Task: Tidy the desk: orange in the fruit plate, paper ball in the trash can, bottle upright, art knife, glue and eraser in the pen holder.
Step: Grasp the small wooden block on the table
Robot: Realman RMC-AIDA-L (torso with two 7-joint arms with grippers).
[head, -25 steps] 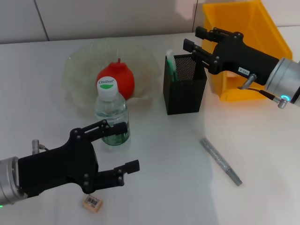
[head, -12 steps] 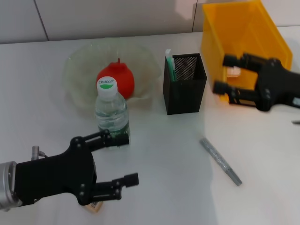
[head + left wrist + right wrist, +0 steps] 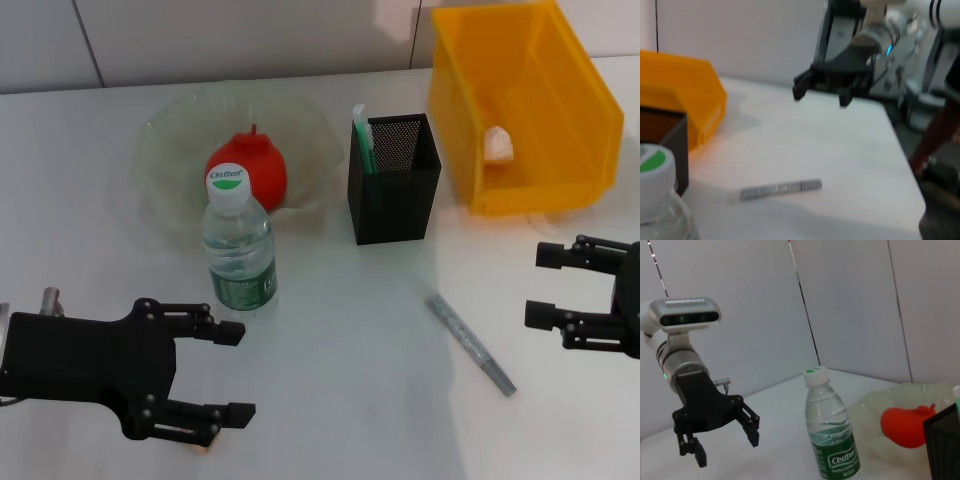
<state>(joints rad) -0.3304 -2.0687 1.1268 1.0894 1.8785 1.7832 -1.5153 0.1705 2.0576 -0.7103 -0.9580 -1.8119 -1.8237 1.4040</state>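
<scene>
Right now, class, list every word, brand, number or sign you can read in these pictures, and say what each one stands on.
"Cestbon": green label of the water bottle, read in the right wrist view.
"Cestbon": on the bottle's white cap, head view, small but legible.
Art knife: no readable markings.

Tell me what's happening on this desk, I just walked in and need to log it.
Neither gripper holds anything. The left gripper hovers open near the front edge, by the upright bottle. The right gripper is open at the right side. The paper ball lies in the yellow bin; the grey art knife lies on the table.
</scene>
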